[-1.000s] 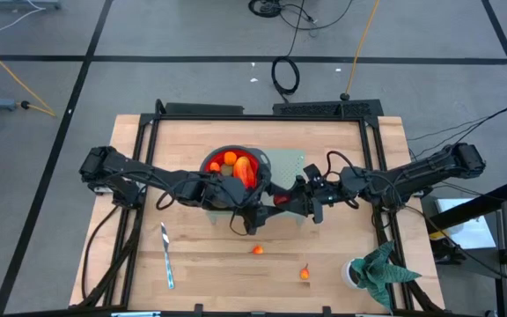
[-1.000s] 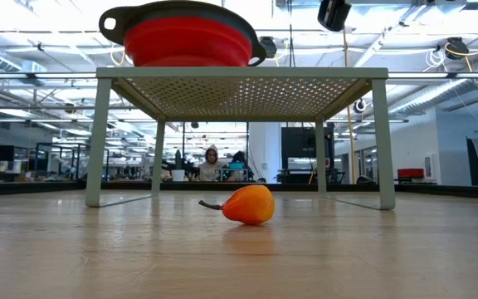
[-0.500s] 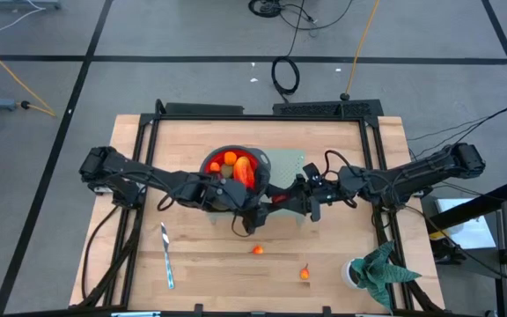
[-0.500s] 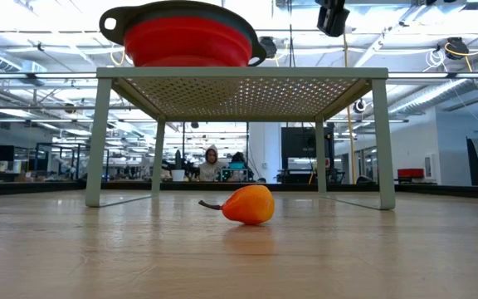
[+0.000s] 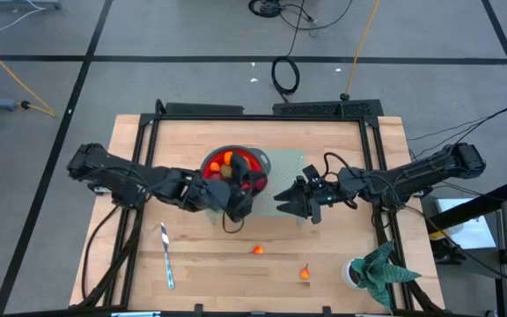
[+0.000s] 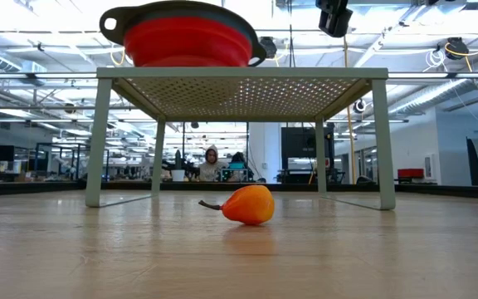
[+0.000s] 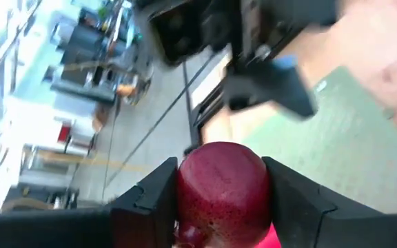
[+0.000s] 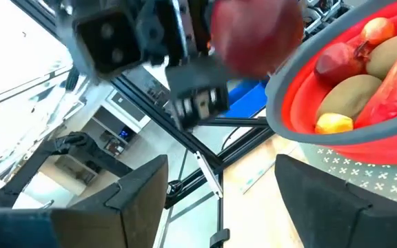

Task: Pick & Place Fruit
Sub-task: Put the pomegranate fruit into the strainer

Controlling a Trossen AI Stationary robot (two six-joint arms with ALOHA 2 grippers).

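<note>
Left wrist view: the left claw (image 7: 219, 207) is clamped on a dark red round fruit (image 7: 220, 186), carried just beside the rim of the red collapsible bowl (image 5: 233, 164) on the pale green perforated stand (image 5: 287, 165). The bowl lies directly ahead of this claw, so the left arm is the nearer. The right claw (image 5: 286, 197) stands wide and empty over the stand.

Wooden table (image 5: 201, 273): knife (image 5: 166, 256), rack (image 6: 239, 83), fruit (image 6: 250, 204).

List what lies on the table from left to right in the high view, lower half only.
Silver knife → small orange fruit → second small orange fruit → green leafy plant in its white pot.
</note>
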